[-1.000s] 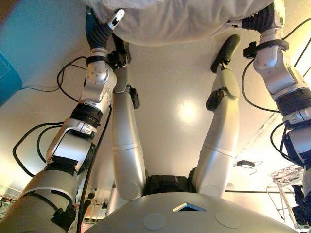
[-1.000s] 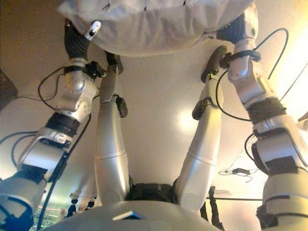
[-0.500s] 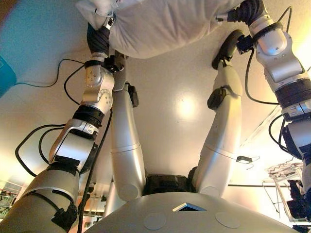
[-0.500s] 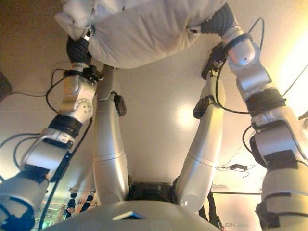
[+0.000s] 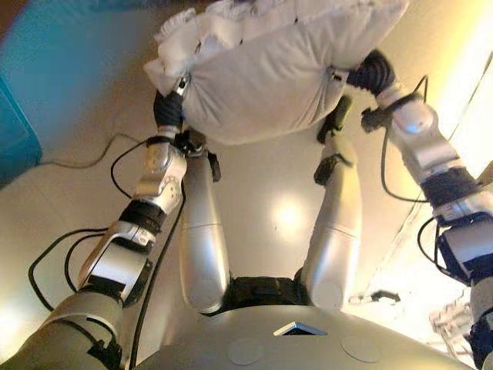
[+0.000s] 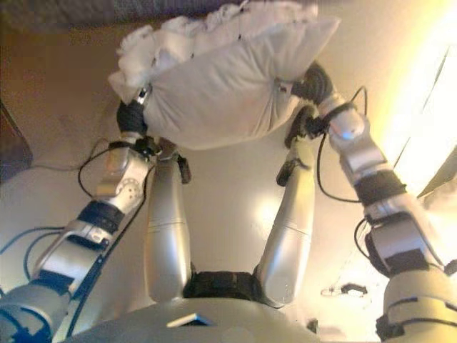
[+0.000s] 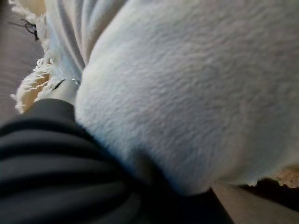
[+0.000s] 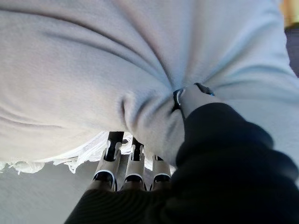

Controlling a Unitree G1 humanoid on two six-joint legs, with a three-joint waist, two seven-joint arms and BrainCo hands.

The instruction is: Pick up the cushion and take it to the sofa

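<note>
Hanging clear of the floor (image 5: 69,200), the pale fringed cushion (image 5: 269,69) is carried between both hands: the left hand (image 5: 171,108) grips its left end, the right hand (image 8: 187,105) pinches its right end, thumb dug into fabric.

A glossy, cream-coloured floor (image 5: 277,154) filled most of the scene, with a bright patch of glare (image 5: 286,213) on it. At the far left edge stood part of a teal-blue object (image 5: 17,131), too cropped to identify. Along the right side ran a strong band of light (image 6: 428,100) across the floor.
</note>
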